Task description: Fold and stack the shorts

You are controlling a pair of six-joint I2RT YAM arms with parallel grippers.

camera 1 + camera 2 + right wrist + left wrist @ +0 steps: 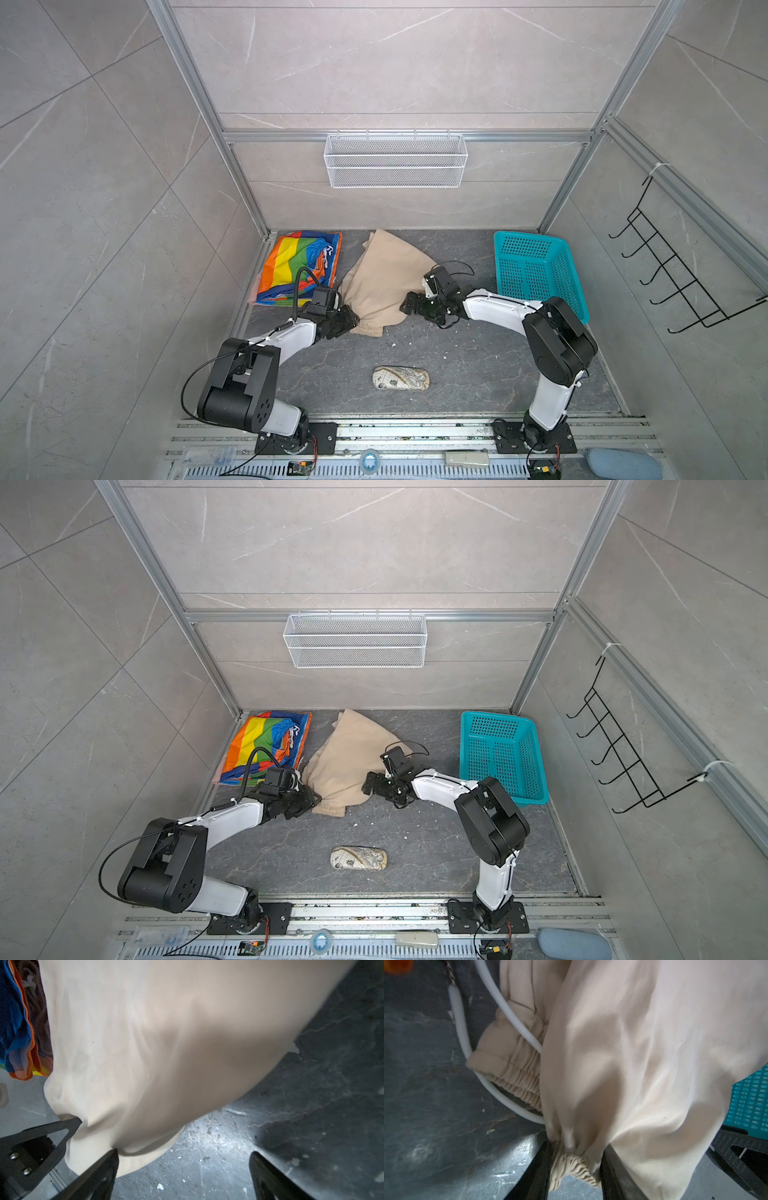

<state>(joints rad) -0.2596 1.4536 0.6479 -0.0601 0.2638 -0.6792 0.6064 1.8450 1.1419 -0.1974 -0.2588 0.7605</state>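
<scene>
1. While the beige shorts [382, 274] are lying rumpled at the worktop's [457, 365] centre, the left gripper [576, 1153] is pinching their gathered waistband at the 7 o'clock corner.
2. The right gripper [185, 1154] is hovering spread wide at their 4 o'clock edge, one finger touching cloth.
3. The rainbow-striped shorts [295, 262] are sitting folded at 10 o'clock of the worktop, the teal basket [536, 266] at 2 o'clock.
</scene>
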